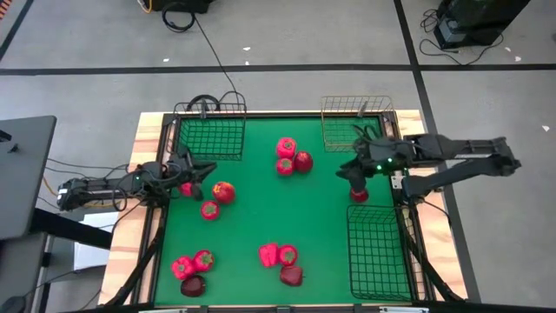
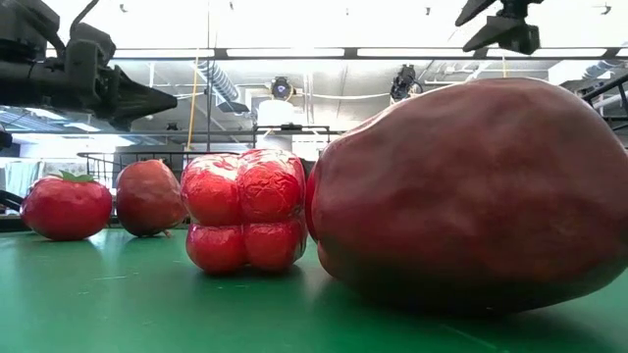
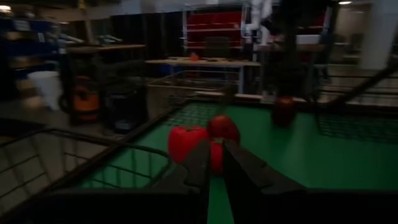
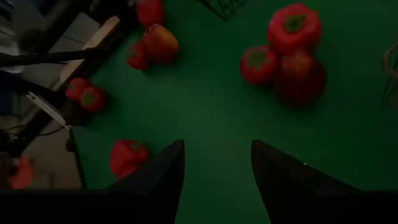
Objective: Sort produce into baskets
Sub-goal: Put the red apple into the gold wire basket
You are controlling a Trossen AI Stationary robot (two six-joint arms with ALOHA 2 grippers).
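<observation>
Far left, the left gripper [image 1: 193, 174] is held well above the green mat, clenched on nothing, just beside a round red tomato [image 1: 223, 192], with the squarish black wire basket [image 1: 211, 130] just beyond. Mid-table, a bright red blocky pepper [image 1: 286, 147] huddles with two neighbours. On the right, the right gripper [image 1: 359, 180] hovers between the gold wire basket [image 1: 352, 123] and the long black wire basket [image 1: 377, 252], fingers parted and empty, a dark red item [image 1: 359, 196] on the mat beneath. The risk: that loose piece could roll and be nudged away.
</observation>
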